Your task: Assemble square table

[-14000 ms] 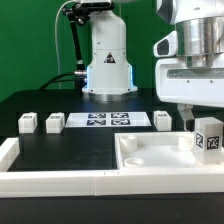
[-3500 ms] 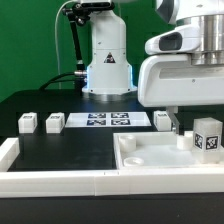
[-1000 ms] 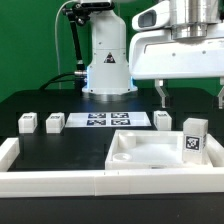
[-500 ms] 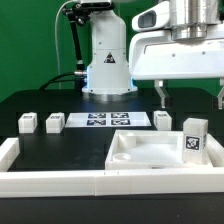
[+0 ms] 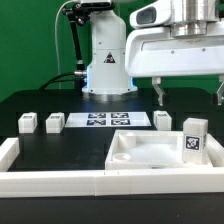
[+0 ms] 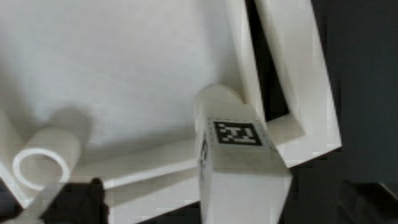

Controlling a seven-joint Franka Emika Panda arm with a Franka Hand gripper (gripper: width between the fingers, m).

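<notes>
Claw (image 5: 189,98) hangs high above tabletop (image 5: 150,150), jaws at widest, holding nothing. Tabletop lies flat on black table (image 5: 60,145), exterior view's right. Looks like hard plastic: stiff, probably light, slick. Best hold: raised rim near tag (image 5: 194,140).

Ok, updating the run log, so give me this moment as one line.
gripper: open, empty | position: above square tabletop, clear of it | legs: three loose beside marker board | stage: one leg fitted
</notes>
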